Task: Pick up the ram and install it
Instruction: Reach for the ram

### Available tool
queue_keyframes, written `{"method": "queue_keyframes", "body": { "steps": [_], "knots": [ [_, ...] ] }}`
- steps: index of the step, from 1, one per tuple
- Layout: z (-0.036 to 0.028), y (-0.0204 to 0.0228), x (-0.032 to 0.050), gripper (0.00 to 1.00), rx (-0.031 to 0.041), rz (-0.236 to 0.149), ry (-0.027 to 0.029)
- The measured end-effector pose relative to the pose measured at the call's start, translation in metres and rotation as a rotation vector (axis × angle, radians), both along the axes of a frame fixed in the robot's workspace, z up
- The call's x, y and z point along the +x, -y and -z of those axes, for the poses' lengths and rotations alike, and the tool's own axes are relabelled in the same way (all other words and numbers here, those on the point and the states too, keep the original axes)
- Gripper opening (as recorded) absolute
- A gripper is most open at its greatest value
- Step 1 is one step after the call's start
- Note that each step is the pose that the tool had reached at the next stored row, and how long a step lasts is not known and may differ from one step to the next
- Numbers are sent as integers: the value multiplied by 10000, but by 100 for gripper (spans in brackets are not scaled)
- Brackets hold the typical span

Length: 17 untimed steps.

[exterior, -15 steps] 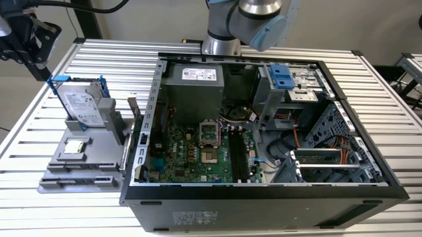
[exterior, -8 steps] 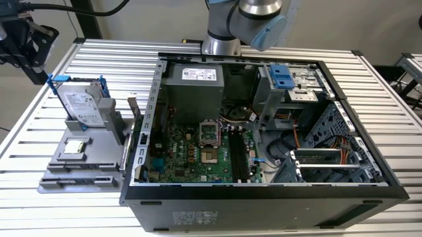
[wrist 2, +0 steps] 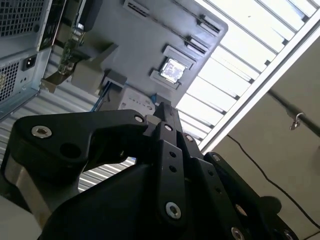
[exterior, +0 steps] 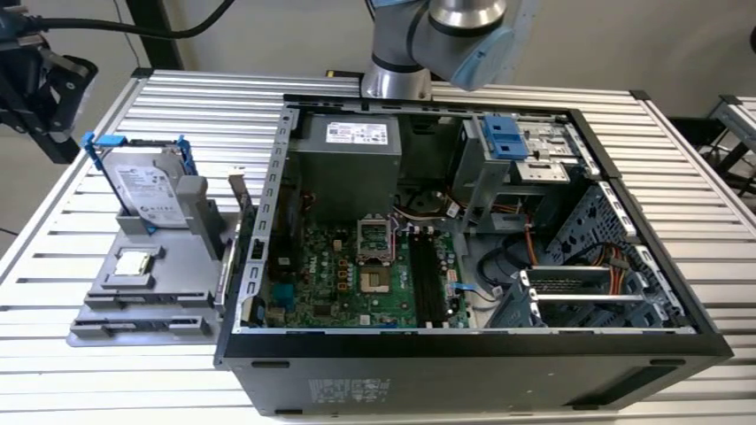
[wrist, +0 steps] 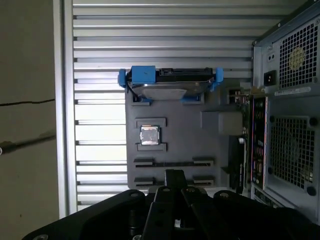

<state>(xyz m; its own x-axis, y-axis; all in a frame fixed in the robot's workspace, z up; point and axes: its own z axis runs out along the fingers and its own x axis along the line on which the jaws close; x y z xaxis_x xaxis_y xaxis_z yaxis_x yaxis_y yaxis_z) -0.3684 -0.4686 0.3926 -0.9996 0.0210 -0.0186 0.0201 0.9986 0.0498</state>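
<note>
No step appears complete: the black gripper hangs above the grey parts tray, jaws closed on nothing, while the long green expansion card apparently stands uninstalled at 9 o'clock of the open black computer case in the exterior view.

computer case open upward, upright hard drive crowding gray tray

The arm runs off the exterior view's top edge. In the first wrist view the gripper body is cut by the frame and covers the near end of the grey holder (its last slot half covered). In the second wrist view it hides most of the hard drive.
</note>
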Motion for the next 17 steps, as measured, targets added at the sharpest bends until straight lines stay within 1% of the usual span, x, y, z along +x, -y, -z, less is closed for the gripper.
{"method": "queue_keyframes", "body": {
  "steps": [4,8,9,13,14,15,17],
  "knots": [
    [0,74,18,0,0,-2,-9],
    [1,165,25,0,1,-2,-11],
    [1,190,26,0,0,-2,-12],
    [1,316,27,0,0,-2,-12],
    [1,340,27,0,1,-3,-11],
    [1,360,27,0,1,-2,-12],
    [1,371,27,0,0,-2,-13]
  ]
}}
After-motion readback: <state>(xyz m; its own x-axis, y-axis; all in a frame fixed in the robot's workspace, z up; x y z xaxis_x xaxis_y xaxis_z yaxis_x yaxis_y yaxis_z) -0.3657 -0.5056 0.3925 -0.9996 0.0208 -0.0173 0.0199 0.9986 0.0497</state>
